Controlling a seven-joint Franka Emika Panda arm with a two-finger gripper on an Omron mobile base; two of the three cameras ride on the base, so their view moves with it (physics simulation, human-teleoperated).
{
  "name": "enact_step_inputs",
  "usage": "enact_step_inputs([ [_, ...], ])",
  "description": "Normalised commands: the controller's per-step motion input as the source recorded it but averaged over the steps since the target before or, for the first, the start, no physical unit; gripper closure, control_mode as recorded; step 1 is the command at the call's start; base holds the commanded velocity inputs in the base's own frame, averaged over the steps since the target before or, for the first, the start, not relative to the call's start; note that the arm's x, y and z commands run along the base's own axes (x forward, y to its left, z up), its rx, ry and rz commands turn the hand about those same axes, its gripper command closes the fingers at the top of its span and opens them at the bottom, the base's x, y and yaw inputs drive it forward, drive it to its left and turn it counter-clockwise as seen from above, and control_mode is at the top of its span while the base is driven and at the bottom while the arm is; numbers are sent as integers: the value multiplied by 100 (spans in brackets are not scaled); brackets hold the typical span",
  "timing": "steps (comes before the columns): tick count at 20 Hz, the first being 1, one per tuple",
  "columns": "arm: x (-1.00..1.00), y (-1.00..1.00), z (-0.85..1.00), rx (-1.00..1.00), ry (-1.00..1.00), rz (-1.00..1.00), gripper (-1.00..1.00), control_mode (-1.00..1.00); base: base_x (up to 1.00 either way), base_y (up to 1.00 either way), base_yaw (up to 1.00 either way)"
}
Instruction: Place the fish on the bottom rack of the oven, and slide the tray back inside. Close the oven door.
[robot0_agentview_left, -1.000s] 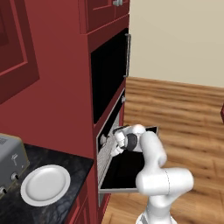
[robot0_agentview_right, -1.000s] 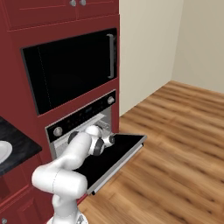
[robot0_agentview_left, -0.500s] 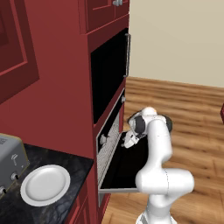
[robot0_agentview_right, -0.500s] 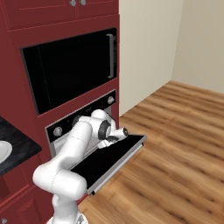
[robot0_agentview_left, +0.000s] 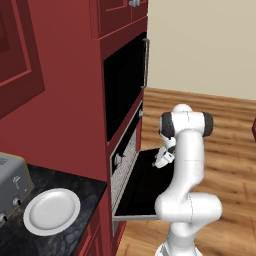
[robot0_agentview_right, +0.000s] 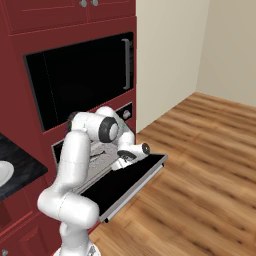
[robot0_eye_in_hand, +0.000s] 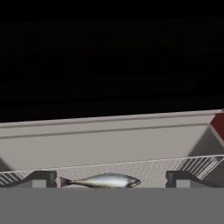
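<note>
I see oven (robot0_agentview_right: 75, 80) w/ oven door (robot0_agentview_left: 145, 187) dropped flat under my gripper (robot0_eye_in_hand: 111, 178). Bottom rack (robot0_eye_in_hand: 148, 170) just ahead of gripper, fish (robot0_eye_in_hand: 101, 180) lying on it beyond spread fingertips (robot0_eye_in_hand: 41, 178), untouched.

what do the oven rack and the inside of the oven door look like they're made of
The bottom rack looks like thin silver metal wire: a see-through grid of fine bars, with the fish lying on it. The oven door has a smooth black inner face, possibly glass or enamel, edged in pale grey that reads as metal.
</note>
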Motion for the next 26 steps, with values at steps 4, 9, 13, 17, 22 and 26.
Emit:
enact_step_inputs([
  [4, -83, -34, 100, -17, -1, -11, -100, -100, 0, 0, 0],
  [9, -81, -36, 100, -14, -8, -9, -100, -100, 0, 0, 0],
  [13, -67, -47, 100, -9, -1, -8, -100, -100, 0, 0, 0],
  [17, -61, -61, 100, -7, -1, -7, -100, -100, 0, 0, 0],
  [22, -50, -78, 92, -11, -4, -2, -100, -100, 0, 0, 0],
  [26, -25, -97, 22, -13, 0, 0, -100, -100, 0, 0, 0],
])
